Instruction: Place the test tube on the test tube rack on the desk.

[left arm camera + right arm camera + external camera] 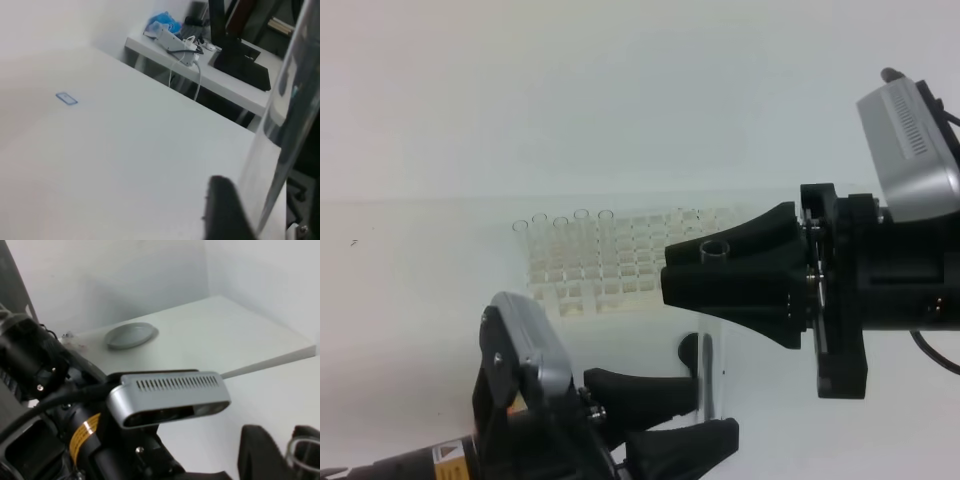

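The test tube is clear and stands nearly upright in the air in front of the white test tube rack on the white desk. My right gripper is shut on the tube just below its open rim, which also shows in the right wrist view. My left gripper is open around the tube's lower end. In the left wrist view the tube runs right beside a black finger. Several other clear tubes stand in the rack's left part.
The left wrist camera sits beside my left gripper. A grey round dish lies on a white surface behind. A side table with a power strip and a black stand lies beyond the desk edge.
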